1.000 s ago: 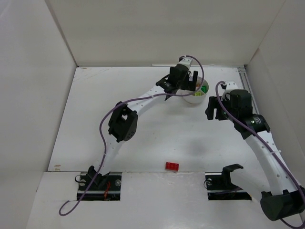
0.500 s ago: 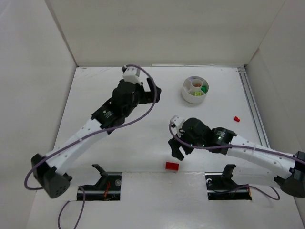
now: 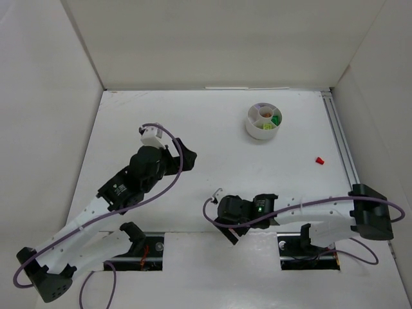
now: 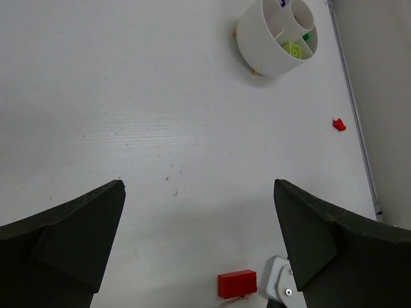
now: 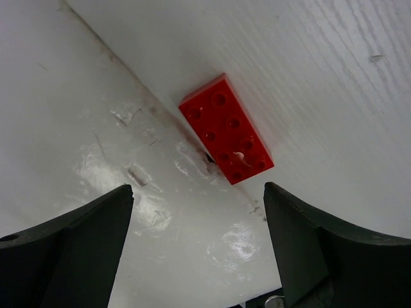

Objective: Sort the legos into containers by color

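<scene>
A red brick (image 5: 226, 128) lies flat, studs up, at the table's near edge by the glossy front ledge. My right gripper (image 5: 198, 189) is open and empty, hovering just short of the brick; in the top view this gripper (image 3: 226, 226) hides the brick. My left gripper (image 3: 187, 156) is open and empty above the table's middle left. In the left wrist view the gripper (image 4: 198, 186) frames bare table, with the red brick (image 4: 237, 283) below. The white round dish (image 3: 255, 130) stands at the back right, holding green, lime and orange pieces. A small red piece (image 3: 318, 159) lies right of centre.
White walls enclose the table on the left, back and right. A rail (image 3: 341, 141) runs along the right side. The glossy front ledge (image 5: 128, 160) and the arm bases (image 3: 135, 248) border the near side. The dish (image 4: 273, 45) and small red piece (image 4: 339, 124) also show in the left wrist view.
My left arm has drawn back from the dish toward the near left. My right arm has swung from the right side down to the near edge, over the red brick.
</scene>
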